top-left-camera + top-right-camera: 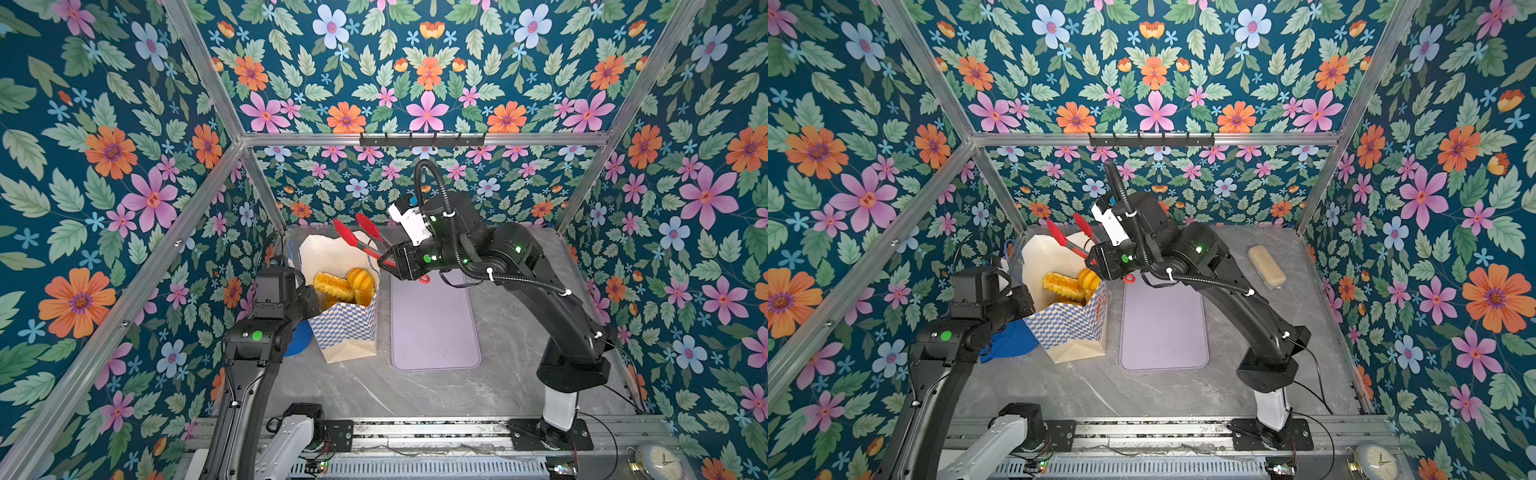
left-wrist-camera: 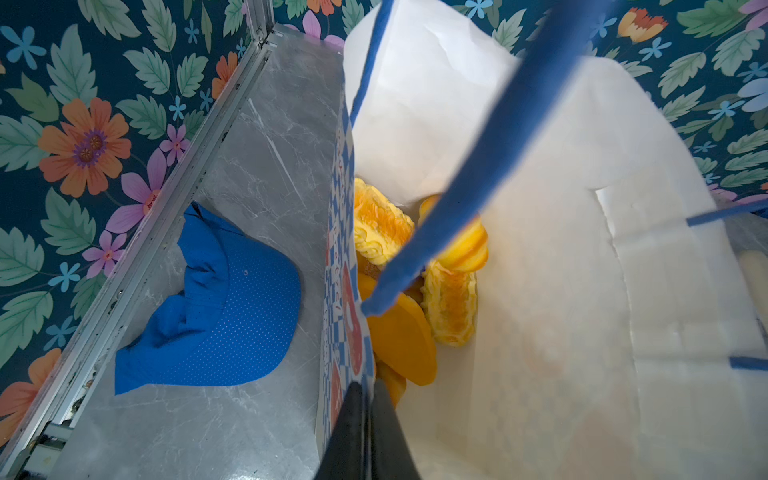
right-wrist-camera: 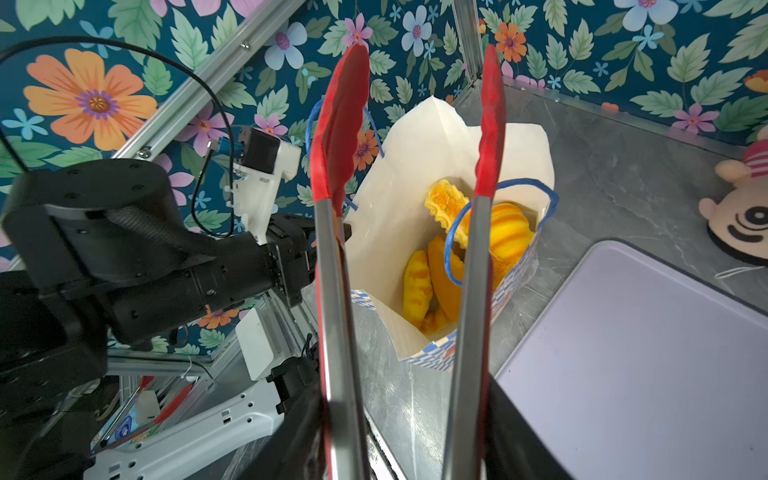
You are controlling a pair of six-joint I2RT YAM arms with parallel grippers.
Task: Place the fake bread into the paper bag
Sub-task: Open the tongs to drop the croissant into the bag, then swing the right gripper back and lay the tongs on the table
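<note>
Left gripper (image 2: 365,390) clamped on the rim of the paper bag (image 1: 345,328) | right gripper (image 1: 394,261) grasping red-tipped tongs (image 3: 332,249), tips spread above the bag's mouth | fake bread (image 3: 419,282) piled inside the bag, which stands on the table (image 1: 415,395) beside a lilac mat (image 1: 434,328)

The paper bag (image 1: 1068,329) stood upright on the grey surface (image 1: 1183,392) with fake bread (image 1: 1062,286) inside; the right hand (image 1: 1097,262) held red-tipped tongs (image 1: 1068,242), tips apart, over its mouth.
</note>
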